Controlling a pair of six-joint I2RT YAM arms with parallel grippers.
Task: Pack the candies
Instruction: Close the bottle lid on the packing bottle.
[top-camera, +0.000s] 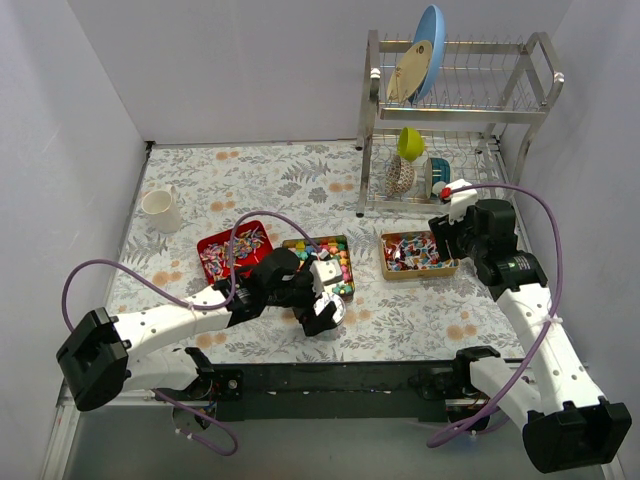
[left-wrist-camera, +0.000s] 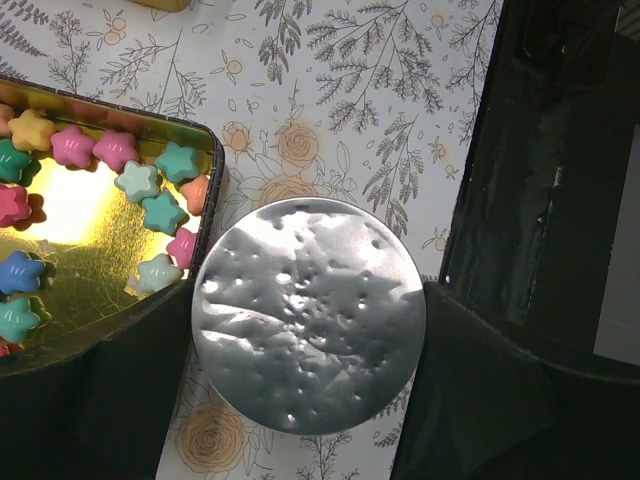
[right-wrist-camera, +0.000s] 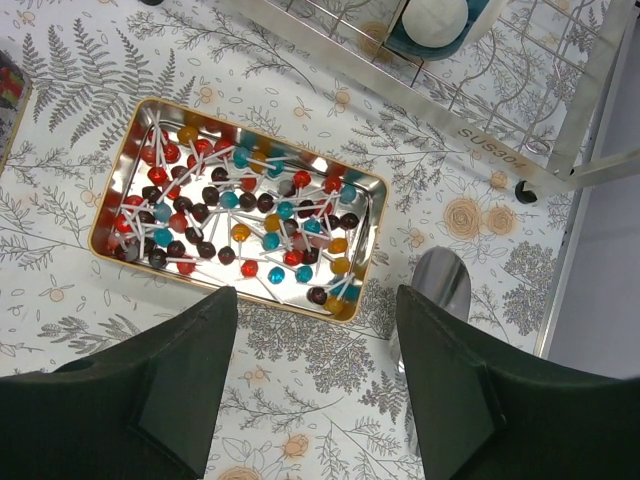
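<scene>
Three open tins hold the candies: a red tin (top-camera: 215, 243) with wrapped pieces, a middle tin (top-camera: 299, 243) with pastel star sweets (left-wrist-camera: 140, 185), and a gold tin (top-camera: 386, 262) full of small lollipops (right-wrist-camera: 240, 215). My left gripper (top-camera: 325, 310) sits just in front of the middle tin, open around a round dimpled silver disc (left-wrist-camera: 310, 315) that touches both fingers just above the tablecloth. My right gripper (top-camera: 447, 232) hangs open and empty over the cloth near the lollipop tin's front right corner (right-wrist-camera: 315, 320).
A metal scoop (right-wrist-camera: 440, 282) lies on the cloth beside my right finger. A white cup (top-camera: 160, 211) stands at the far left. A steel dish rack (top-camera: 455, 120) with plates and bowls stands at the back right, close to my right wrist.
</scene>
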